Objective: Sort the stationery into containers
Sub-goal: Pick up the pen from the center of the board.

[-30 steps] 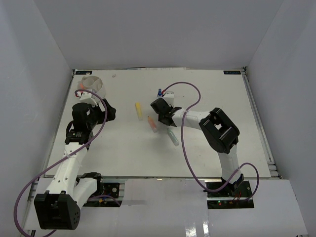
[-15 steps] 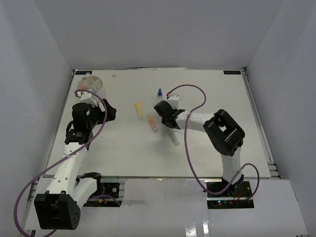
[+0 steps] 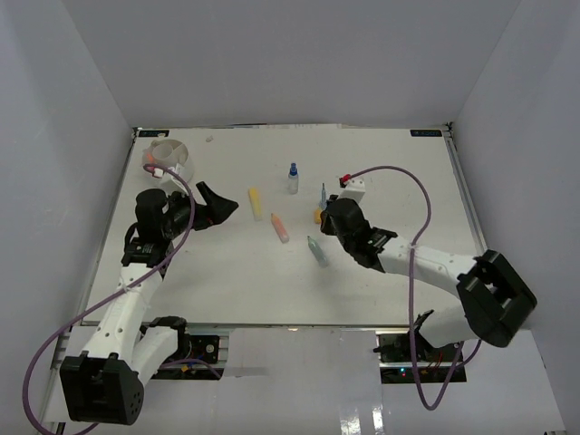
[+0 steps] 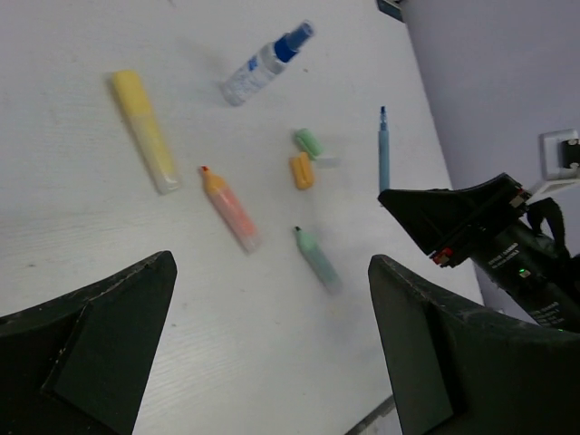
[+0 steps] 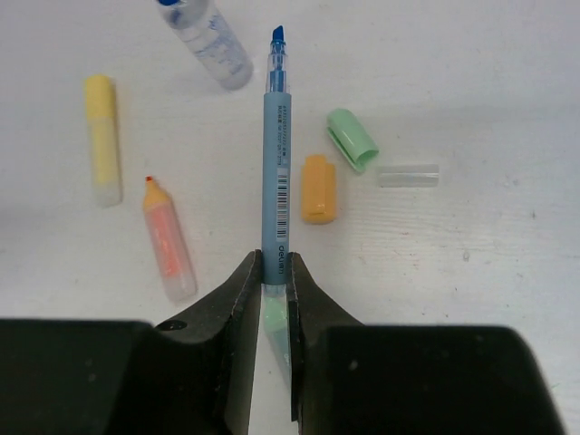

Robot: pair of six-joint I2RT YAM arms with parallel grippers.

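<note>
My right gripper (image 5: 275,269) is shut on the lower end of a thin blue pen (image 5: 275,149), which points away from it; from above this gripper (image 3: 324,212) and the pen (image 3: 323,193) are right of centre. Around the pen lie a yellow marker (image 5: 102,140), a pink marker (image 5: 169,240), a blue-capped clear bottle (image 5: 213,41), an orange cap (image 5: 318,188), a green cap (image 5: 352,139) and a clear cap (image 5: 408,175). A teal marker (image 3: 317,251) lies just under the right gripper. The left gripper (image 3: 225,205) stands open and holds nothing, left of the yellow marker (image 3: 256,202). The white container (image 3: 168,154) sits at the far left.
The left wrist view takes in the same spread: bottle (image 4: 265,63), yellow marker (image 4: 145,131), pink marker (image 4: 229,207), teal marker (image 4: 317,258), and the right arm (image 4: 471,227) at its right. White walls enclose the table; purple cables loop over both arms.
The right gripper has shut on the blue pen, and its arm has swung out to the right. The left gripper has turned toward the middle of the table.
</note>
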